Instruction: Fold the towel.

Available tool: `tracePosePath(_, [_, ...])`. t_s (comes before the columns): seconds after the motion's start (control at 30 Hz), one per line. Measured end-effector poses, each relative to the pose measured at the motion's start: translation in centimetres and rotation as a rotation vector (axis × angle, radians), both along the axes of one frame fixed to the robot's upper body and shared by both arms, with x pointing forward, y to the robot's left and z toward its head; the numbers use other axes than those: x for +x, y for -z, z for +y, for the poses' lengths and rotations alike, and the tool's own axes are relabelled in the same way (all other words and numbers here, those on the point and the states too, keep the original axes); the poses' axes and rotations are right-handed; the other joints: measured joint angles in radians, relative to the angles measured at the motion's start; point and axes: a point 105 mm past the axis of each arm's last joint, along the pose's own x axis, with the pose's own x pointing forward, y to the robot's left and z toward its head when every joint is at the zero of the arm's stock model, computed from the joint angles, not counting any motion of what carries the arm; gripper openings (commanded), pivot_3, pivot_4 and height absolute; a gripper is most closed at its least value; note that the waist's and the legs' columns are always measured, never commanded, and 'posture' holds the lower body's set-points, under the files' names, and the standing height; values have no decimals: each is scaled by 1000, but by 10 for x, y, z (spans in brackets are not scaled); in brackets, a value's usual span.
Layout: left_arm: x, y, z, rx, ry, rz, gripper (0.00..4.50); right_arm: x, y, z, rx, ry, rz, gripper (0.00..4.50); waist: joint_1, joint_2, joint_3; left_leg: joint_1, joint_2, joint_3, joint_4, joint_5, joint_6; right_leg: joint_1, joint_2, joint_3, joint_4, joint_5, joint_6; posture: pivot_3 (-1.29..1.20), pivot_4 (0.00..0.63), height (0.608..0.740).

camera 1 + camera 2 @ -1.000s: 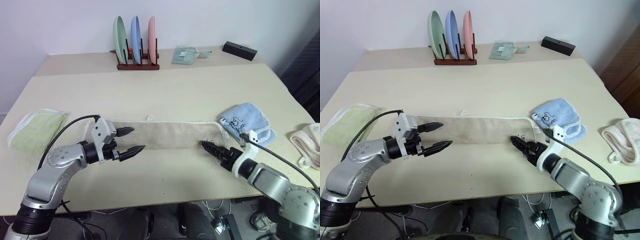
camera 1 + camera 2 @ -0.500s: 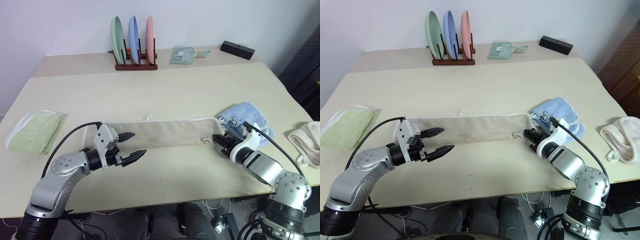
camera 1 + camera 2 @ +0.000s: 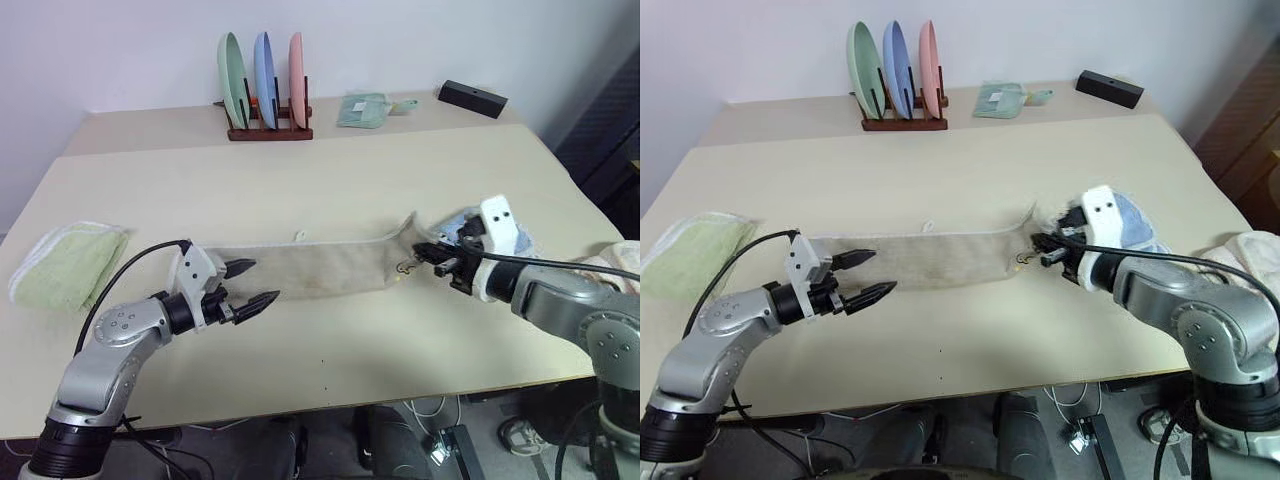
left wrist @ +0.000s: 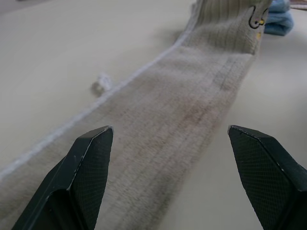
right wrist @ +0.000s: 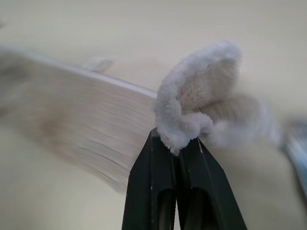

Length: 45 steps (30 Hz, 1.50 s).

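**Right end of the towel gripped and lifted**

Nearest the robot, at about 7 o'clock on the surface (image 3: 330, 370), the left gripper (image 3: 252, 283) hovers with its fingers spread wide, over the left part of the towel (image 3: 320, 268) and not touching it. The left wrist view confirms that both fingers (image 4: 86, 163) straddle the strip without contact.

At about 4 o'clock, the right gripper (image 3: 423, 252) has changed state. Its fingers, spread a second ago, are now pressed together on the towel's right corner, and the hand has risen and rolled. The right wrist view shows a bunched fold of terry pinched between the fingertips (image 5: 163, 158). The gripped end now stands clear of the surface; the rest lies flat as a long strip across the middle.

Judgement: the grip is secured, so the fold can begin by carrying this end toward 9 o'clock. The left end remains unheld and may drag.

Farther back, a blue cloth (image 3: 520, 240) lies behind the right gripper.
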Motion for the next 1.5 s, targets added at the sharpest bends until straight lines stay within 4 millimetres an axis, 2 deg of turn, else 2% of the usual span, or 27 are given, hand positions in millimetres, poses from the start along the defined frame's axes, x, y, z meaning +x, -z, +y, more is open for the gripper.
tracePosePath(0.13, [6,-5,2,1,-14,-22,3925,2,5,40,-69,-184,-28,70,1,-1,0,-1,0,0,0,2,-3,0,0,0,0,0,0,0,150,733])
tracePosePath(0.3, [8,-6,3,-5,-33,-28,3925,18,32,81,-84,-277,19,70,1,-1,0,-1,-1,-1,0,2,-4,-1,-1,0,-1,0,0,0,150,733])
tracePosePath(0.37, [7,-7,3,-7,-37,-37,3925,16,48,97,-97,-326,51,70,0,-1,0,-2,0,-1,0,2,-5,-2,-1,0,-1,0,0,0,150,733])
tracePosePath(0.43, [6,-8,4,-6,-47,-41,3925,14,58,104,-107,-357,77,70,3,-1,0,-3,-1,-1,0,2,-5,-3,-1,0,-1,0,0,0,150,733])
tracePosePath(0.7, [5,-7,4,-10,-71,-43,3925,12,57,118,-93,-399,62,70,0,-1,0,-2,-1,-1,0,2,-5,-2,-1,0,0,0,0,0,150,733])
tracePosePath(0.8, [5,-7,3,-9,-72,-42,3925,9,55,119,-88,-427,58,819,0,-1,0,-2,-1,-1,0,2,-5,-2,-1,0,0,0,0,0,150,733])
tracePosePath(1.0, [5,-6,3,-8,-71,-41,3925,-2,30,114,-56,-520,-52,3741,1,-1,0,-2,-1,-1,0,2,-5,-2,-1,0,-1,0,0,0,150,733])
tracePosePath(1.13, [4,-5,8,-1,-88,-35,3925,-3,15,91,-69,-525,-115,3741,1,-1,0,-2,-1,-1,0,2,-4,-2,-1,0,-1,0,0,0,150,733])
tracePosePath(1.17, [4,-4,10,4,-94,-33,3925,-2,12,87,-67,-523,-128,3103,1,-1,0,-2,-1,-1,0,2,-5,-2,-1,0,-1,0,0,0,150,733])
tracePosePath(1.2, [4,-5,12,5,-99,-34,3925,0,8,85,-58,-516,-143,2799,0,-1,0,-2,-1,-1,0,2,-5,-2,-1,0,-1,0,0,0,150,733])
tracePosePath(1.23, [5,-5,13,4,-104,-36,3925,3,5,83,-49,-500,-155,2310,-1,-1,0,-2,-1,-1,0,2,-5,-2,-1,0,-1,0,0,0,150,733])
tracePosePath(1.37, [5,-5,20,0,-141,-38,3925,22,9,74,-42,-421,-161,320,-1,-1,0,-2,-1,-1,0,2,-5,-2,-1,0,-1,0,0,0,150,733])
tracePosePath(1.4, [5,-5,22,-7,-156,-37,3925,28,11,77,-18,-404,-164,14,-2,-1,0,-2,-1,-1,0,2,-5,-2,-1,0,-1,0,0,0,150,733])
tracePosePath(1.5, [5,-2,23,-32,-184,-28,3925,41,24,93,10,-389,-163,14,-4,-1,0,-2,-1,-1,0,3,-5,-2,-1,0,0,0,0,0,150,733])
